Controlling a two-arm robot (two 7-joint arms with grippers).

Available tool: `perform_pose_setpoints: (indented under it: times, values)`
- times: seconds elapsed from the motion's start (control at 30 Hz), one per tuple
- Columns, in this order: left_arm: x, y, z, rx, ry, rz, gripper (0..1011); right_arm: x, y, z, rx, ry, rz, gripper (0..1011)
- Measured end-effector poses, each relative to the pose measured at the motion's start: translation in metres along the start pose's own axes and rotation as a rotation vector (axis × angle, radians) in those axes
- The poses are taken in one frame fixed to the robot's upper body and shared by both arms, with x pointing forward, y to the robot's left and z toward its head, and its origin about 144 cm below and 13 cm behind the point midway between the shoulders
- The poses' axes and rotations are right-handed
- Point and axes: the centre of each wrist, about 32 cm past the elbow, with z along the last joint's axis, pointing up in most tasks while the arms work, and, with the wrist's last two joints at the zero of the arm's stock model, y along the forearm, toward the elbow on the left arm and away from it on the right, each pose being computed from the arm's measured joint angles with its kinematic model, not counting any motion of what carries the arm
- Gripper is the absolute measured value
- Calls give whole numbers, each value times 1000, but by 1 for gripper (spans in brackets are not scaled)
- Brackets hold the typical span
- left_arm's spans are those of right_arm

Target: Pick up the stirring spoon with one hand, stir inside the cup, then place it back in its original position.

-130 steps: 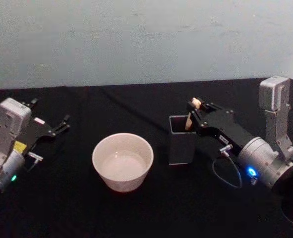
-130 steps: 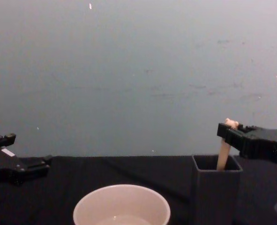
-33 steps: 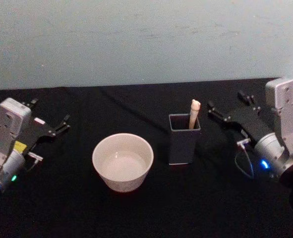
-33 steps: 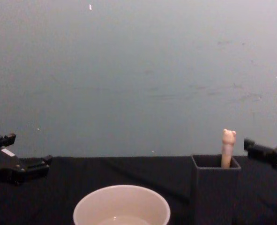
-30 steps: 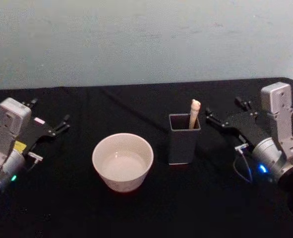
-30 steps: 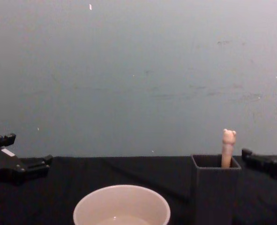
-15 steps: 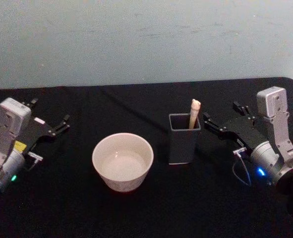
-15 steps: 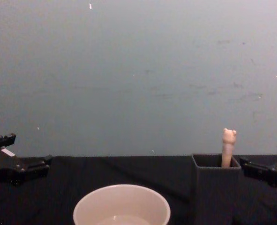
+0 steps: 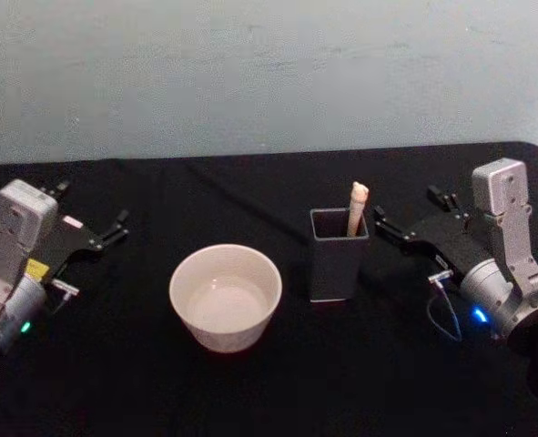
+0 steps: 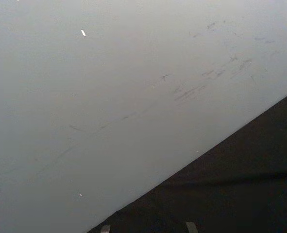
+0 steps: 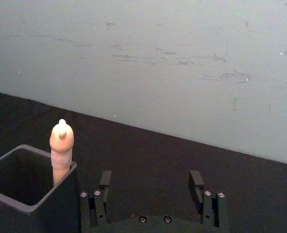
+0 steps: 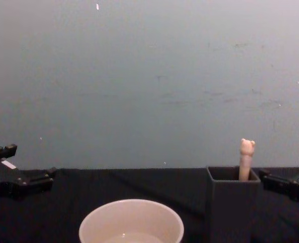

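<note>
Released and backed off: right claw (image 9: 412,221) spread open, empty, just right of the holder (image 9: 338,264); spoon (image 9: 355,208) standing back inside it, right of the cup (image 9: 225,296); left claw (image 9: 94,228) parked far left, seemingly open; task probably done.

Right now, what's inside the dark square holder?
The stirring spoon stands in the holder, its bear-topped handle poking above the rim at the back right corner. Its neck and bowl are hidden by the walls.
</note>
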Motion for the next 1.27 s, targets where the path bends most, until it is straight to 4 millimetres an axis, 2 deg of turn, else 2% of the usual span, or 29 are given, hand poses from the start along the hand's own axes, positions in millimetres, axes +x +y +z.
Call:
perform_pose_setpoints:
  times: [1.27]
  values:
    - [0,0,0,0,0,0,1001,0,0,0,1,1,0,1002]
